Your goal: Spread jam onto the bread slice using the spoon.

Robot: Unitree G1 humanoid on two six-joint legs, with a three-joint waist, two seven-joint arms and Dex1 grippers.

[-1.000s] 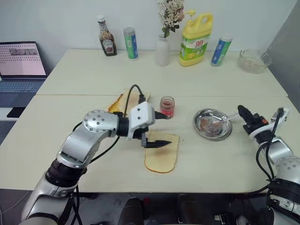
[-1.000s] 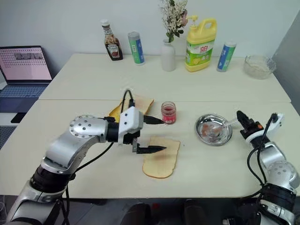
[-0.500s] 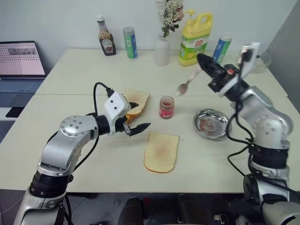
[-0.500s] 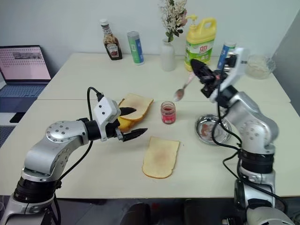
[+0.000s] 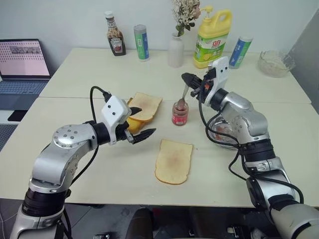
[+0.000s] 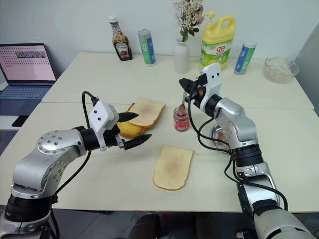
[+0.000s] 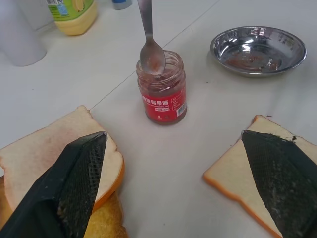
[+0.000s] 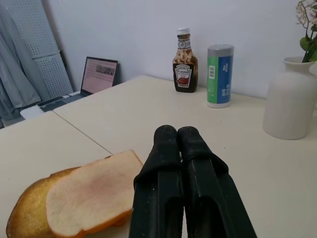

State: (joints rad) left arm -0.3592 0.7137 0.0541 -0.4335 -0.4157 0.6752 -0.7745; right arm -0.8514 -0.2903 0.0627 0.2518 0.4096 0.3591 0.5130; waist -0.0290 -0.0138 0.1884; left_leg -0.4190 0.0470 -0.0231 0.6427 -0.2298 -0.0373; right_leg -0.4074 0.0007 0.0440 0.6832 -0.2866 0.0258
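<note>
The jam jar (image 5: 180,113) stands open behind the bread slice (image 5: 174,160), a pale oblong lying flat on the table. My right gripper (image 6: 185,83) is shut on the handle of the spoon (image 7: 148,42), which hangs steeply with its bowl at the jar's mouth. In the right wrist view its fingers (image 8: 176,148) press together. My left gripper (image 6: 142,127) is open and empty, left of the jar and the slice and well above the table. Its fingertips point toward the jar (image 7: 162,89).
Two stacked slices (image 5: 144,105) lie under the left gripper's far finger. A steel dish (image 7: 216,47) sits right of the jar, under my right arm. Along the back stand a ketchup bottle (image 5: 115,34), cans (image 5: 142,43), a vase (image 5: 175,50), a yellow bottle (image 5: 213,37) and a glass bowl (image 5: 272,63). A laptop (image 5: 22,64) is far left.
My right arm swung up and left from beside the dish, carrying the spoon to the jar. My left gripper drew back to the left, off the bread slice.
</note>
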